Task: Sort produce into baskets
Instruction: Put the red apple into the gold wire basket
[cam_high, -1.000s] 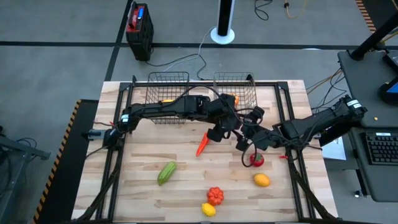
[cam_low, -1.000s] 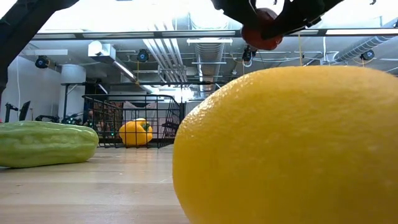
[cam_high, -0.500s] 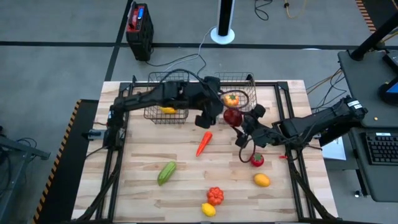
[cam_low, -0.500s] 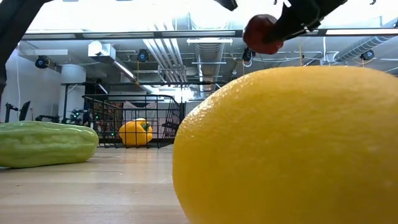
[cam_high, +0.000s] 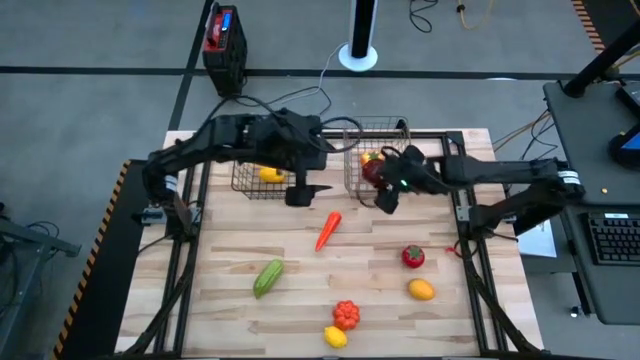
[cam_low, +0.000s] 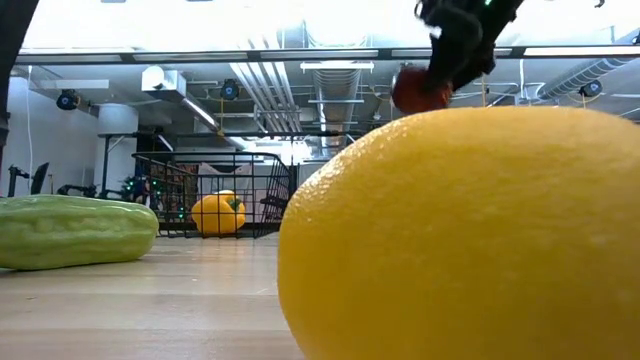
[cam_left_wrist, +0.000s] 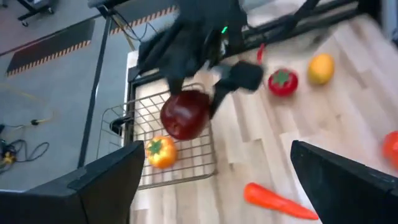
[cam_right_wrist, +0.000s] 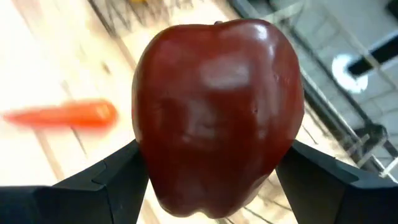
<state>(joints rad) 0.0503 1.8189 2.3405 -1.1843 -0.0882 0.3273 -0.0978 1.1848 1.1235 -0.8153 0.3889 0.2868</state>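
While the right gripper (cam_high: 378, 172) clamps the apple (cam_high: 373, 170) over the right basket (cam_high: 351, 183), upper centre of the high view, the left gripper (cam_high: 300, 190) hangs with fingers wide near the left basket (cam_high: 240, 183).

Premises are a robotics lab or industrial test hall. The grey concrete floor (cam_high: 100, 110) carries dark marking lines and hazard-striped tape (cam_high: 112, 215). Loose cables (cam_high: 300, 95) trail to a black case (cam_high: 224, 48). A desk with keyboard (cam_high: 612, 236) adjoins the wooden table (cam_high: 300, 310). Exposed ducts (cam_low: 290, 90) run overhead.
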